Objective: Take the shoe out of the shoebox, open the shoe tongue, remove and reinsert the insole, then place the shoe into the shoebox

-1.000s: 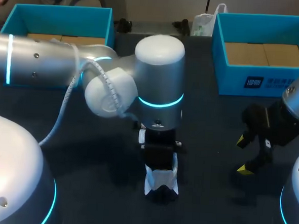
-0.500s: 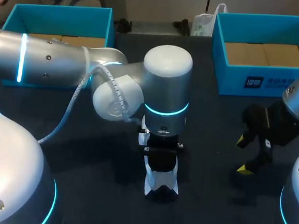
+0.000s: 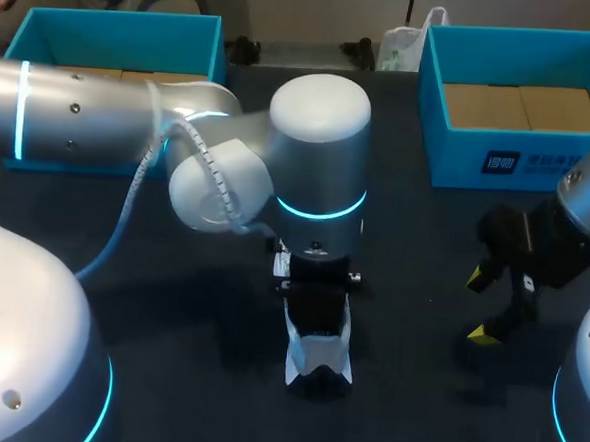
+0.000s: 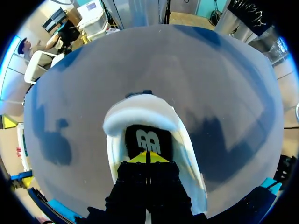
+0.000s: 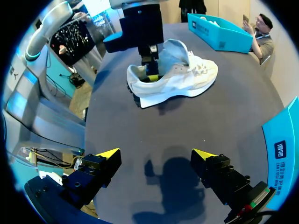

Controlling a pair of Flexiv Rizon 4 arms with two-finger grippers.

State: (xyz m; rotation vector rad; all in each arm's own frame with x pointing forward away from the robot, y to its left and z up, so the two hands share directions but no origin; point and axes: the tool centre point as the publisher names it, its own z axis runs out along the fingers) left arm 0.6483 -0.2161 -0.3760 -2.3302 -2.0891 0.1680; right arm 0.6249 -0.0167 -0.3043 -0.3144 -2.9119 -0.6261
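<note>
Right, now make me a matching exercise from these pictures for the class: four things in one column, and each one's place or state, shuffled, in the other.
Things
1. white shoe
2. left gripper
3. right gripper
4. right-hand blue shoebox

Places or states
a. open, above bare table
b. at the far right, brown cardboard showing inside
c. standing on its sole mid-table
d. fingertips together, inside the shoe's opening

Pairs: 1-c, 2-d, 3-a, 4-b

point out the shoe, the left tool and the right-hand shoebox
shoe [image 5: 182,80]: right wrist view, white side panel
left tool [image 4: 146,157]: left wrist view, between yellow tips
right-hand shoebox [image 3: 459,156]: head view, blue front wall
</note>
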